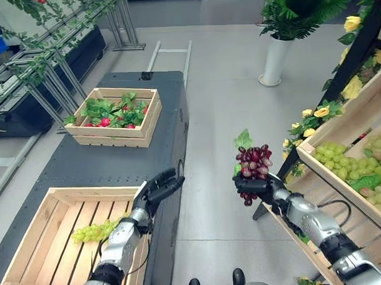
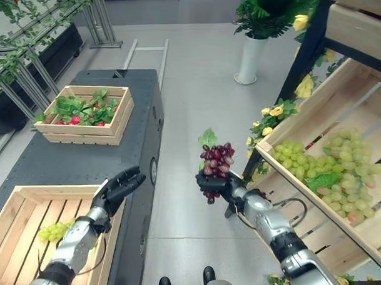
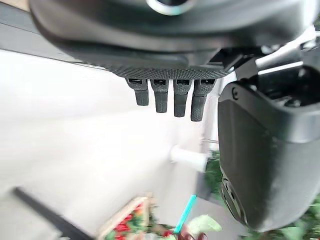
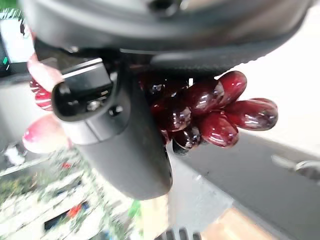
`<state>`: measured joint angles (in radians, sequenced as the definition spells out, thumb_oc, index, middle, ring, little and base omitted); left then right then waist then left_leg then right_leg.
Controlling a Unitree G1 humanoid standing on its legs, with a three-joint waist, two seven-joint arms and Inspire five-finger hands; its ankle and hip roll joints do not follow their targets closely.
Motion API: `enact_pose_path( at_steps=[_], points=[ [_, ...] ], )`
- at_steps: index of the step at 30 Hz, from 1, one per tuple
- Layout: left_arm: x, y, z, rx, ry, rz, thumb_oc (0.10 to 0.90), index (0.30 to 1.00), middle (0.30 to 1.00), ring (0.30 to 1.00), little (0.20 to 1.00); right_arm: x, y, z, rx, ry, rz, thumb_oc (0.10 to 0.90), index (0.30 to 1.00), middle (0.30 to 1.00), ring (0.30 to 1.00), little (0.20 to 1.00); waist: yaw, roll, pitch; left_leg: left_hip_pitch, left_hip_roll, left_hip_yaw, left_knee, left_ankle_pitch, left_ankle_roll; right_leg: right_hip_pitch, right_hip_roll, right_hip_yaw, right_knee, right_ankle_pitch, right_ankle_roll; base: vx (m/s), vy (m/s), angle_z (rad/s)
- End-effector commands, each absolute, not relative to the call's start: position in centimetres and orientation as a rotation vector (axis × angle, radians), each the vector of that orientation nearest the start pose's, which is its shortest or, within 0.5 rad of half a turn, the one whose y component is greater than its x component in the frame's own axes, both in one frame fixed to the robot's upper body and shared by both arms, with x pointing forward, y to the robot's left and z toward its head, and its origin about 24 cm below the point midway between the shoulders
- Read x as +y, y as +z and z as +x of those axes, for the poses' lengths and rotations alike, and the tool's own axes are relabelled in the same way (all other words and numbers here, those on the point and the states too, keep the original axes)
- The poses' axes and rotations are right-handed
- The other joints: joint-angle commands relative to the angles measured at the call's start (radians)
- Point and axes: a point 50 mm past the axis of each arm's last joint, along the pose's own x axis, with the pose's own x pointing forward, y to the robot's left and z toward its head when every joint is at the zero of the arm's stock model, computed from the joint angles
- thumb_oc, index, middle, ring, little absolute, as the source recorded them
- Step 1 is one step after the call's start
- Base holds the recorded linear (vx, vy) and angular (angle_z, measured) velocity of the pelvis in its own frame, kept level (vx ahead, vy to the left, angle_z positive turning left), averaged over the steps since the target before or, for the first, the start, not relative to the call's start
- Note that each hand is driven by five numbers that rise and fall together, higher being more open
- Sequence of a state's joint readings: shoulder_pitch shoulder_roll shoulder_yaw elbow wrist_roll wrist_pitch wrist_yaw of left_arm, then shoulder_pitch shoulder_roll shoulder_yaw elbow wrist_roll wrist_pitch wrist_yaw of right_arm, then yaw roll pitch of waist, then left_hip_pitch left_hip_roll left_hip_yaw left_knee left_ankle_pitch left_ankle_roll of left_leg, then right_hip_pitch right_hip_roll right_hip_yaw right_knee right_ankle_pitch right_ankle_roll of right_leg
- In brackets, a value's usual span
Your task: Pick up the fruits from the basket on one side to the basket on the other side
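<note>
The red grape bunch (image 1: 254,165) is clamped in the curled fingers of the right hand (image 1: 258,187) above the floor between the dark worktop (image 1: 91,165) and the shelf crate (image 1: 340,137) of green grapes (image 1: 341,162), while the left hand (image 1: 156,190), fingers straight and apart, hovers by the near crate (image 1: 50,241) holding 1 green bunch (image 1: 93,232).

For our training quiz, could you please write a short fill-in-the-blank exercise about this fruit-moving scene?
1. The right hand is shut on a bunch of ___ grapes.
2. The near wooden crate holds one bunch of ___ grapes.
3. The left hand is ___, holding nothing.
4. The far crate on the dark table holds red fruit among green ___.

Missing words: red; green; open; leaves
</note>
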<state>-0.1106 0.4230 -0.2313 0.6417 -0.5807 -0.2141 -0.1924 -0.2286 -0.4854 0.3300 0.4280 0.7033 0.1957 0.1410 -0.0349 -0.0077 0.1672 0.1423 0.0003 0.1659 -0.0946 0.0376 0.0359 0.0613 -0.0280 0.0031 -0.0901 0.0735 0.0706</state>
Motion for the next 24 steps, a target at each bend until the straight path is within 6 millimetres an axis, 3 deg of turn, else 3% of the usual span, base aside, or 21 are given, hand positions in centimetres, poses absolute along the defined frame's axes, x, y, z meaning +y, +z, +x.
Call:
enact_pose_path(
  at_steps=[1,6,11,18,24],
  points=[
    [22.3,-1.0,27.4,0.162,-0.100,-0.027,0.800,0.900,0.900,0.900,0.900,-19.6,4.0,30.5,0.177,0.264,0.164,0.400,0.300,0.300,0.300,0.300,-0.012,-0.009,-0.067,-0.004,-0.024,-0.021,0.007,-0.091,0.000,0.012,0.038,-0.016,0.003,-0.019,-0.027,-0.04,0.027,-0.21],
    [21.7,-3.5,25.6,0.262,-0.063,-0.058,0.800,0.900,0.900,0.900,0.900,-22.7,1.0,28.4,0.276,0.118,0.131,0.400,0.300,0.300,0.300,0.300,-0.032,-0.014,-0.034,-0.016,-0.018,0.004,0.007,-0.089,0.001,-0.013,0.043,0.001,0.003,-0.007,-0.024,-0.01,0.033,-0.21],
    [20.9,-3.5,25.7,0.243,-0.027,-0.092,0.800,0.900,0.900,0.900,0.900,-24.8,-0.1,27.4,0.312,0.040,0.084,0.400,0.300,0.300,0.300,0.300,-0.049,-0.027,0.016,-0.044,-0.015,0.032,0.013,-0.080,0.003,-0.048,0.046,0.018,0.003,0.008,-0.026,-0.03,0.042,-0.16],
    [19.6,0.2,28.9,0.097,-0.068,-0.033,0.800,0.900,0.900,0.900,0.900,-28.1,2.5,28.7,0.186,-0.140,0.072,0.400,0.300,0.300,0.300,0.300,-0.067,-0.061,0.191,-0.252,-0.004,0.053,0.315,-0.164,0.013,-0.211,0.046,-0.003,0.216,-0.047,-0.047,-0.18,-0.011,-0.26],
    [18.9,2.6,30.4,0.016,-0.102,-0.027,0.800,0.900,0.900,0.900,0.900,-29.8,4.7,29.7,0.102,-0.230,0.070,0.400,0.300,0.300,0.300,0.300,-0.065,-0.064,0.272,-0.440,-0.014,0.034,0.551,-0.229,0.023,-0.374,0.040,-0.033,0.398,-0.091,-0.069,-0.17,-0.036,0.04]
  ],
)
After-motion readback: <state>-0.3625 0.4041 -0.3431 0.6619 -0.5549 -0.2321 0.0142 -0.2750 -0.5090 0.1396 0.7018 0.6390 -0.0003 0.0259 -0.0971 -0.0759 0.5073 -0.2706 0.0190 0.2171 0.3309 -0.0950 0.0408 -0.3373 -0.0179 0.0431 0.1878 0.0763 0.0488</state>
